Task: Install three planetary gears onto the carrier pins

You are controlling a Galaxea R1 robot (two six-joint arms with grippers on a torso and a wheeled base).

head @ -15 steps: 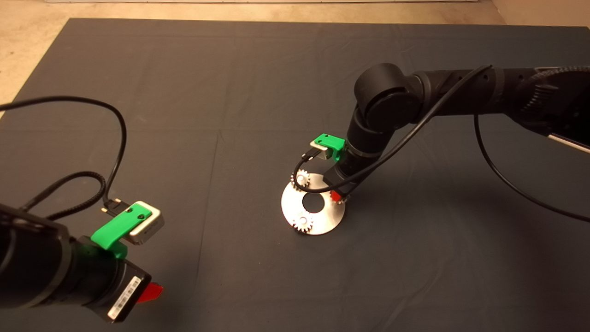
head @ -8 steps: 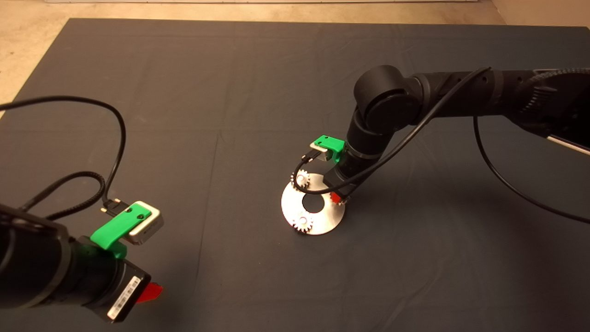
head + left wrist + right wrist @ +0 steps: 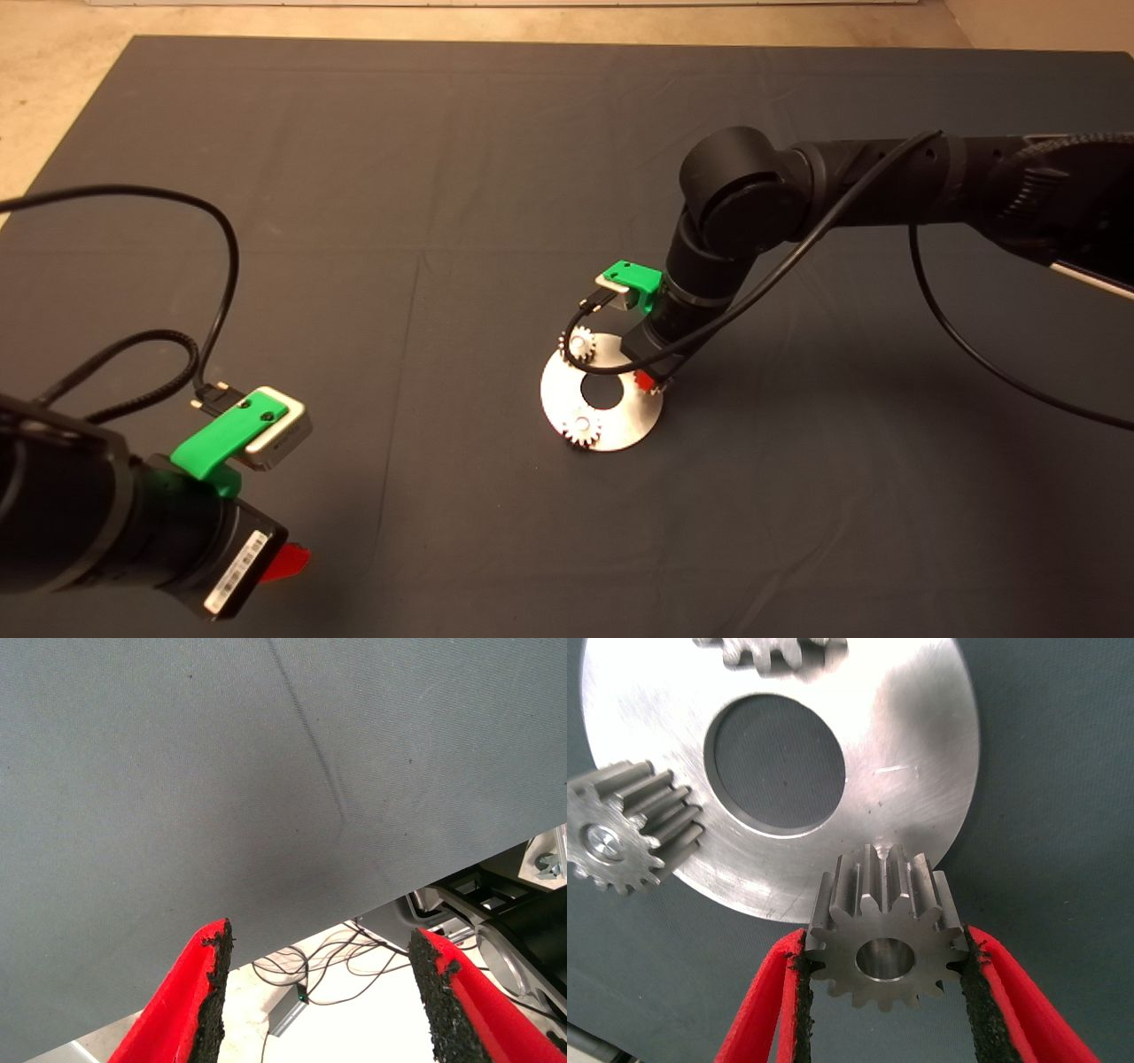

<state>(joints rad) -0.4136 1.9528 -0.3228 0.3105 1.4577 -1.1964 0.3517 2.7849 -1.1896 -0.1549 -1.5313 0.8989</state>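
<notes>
1. The third planetary gear (image 3: 884,937) is the one in hand. Your right gripper (image 3: 884,992) has it pinched by the teeth between the two black pads, at the rim of the carrier disc (image 3: 921,735). Through its bore you see only dark, and the right wrist view does not settle whether the pin is inside, so do not assume the gear is seated.

2. Judge the seating before you let go. The gear's end face should lie parallel to the disc. If it looks tilted, level the wrist first, since a cocked bore will likely bind on the pin.

3. Lower straight down along the pin's axis with no sideways push. The disc lies loose on the dark mat (image 3: 354,177), so a side load could slide it and disturb the others.

4. The two seated gears give you a reference. One (image 3: 620,828) shows its pin end bright in the centre hole, and the other (image 3: 766,651) sits at the far rim, partly out of the picture. In the head view they are at (image 3: 578,342) and (image 3: 584,428). The third should end at the same height.

5. Open the fingers only a little to release, then lift vertically so the pads do not drag the teeth.

6. Your left gripper (image 3: 314,992) is parked above the desk's near left edge, its fingers partly open and holding nothing. Leave it there.
</notes>
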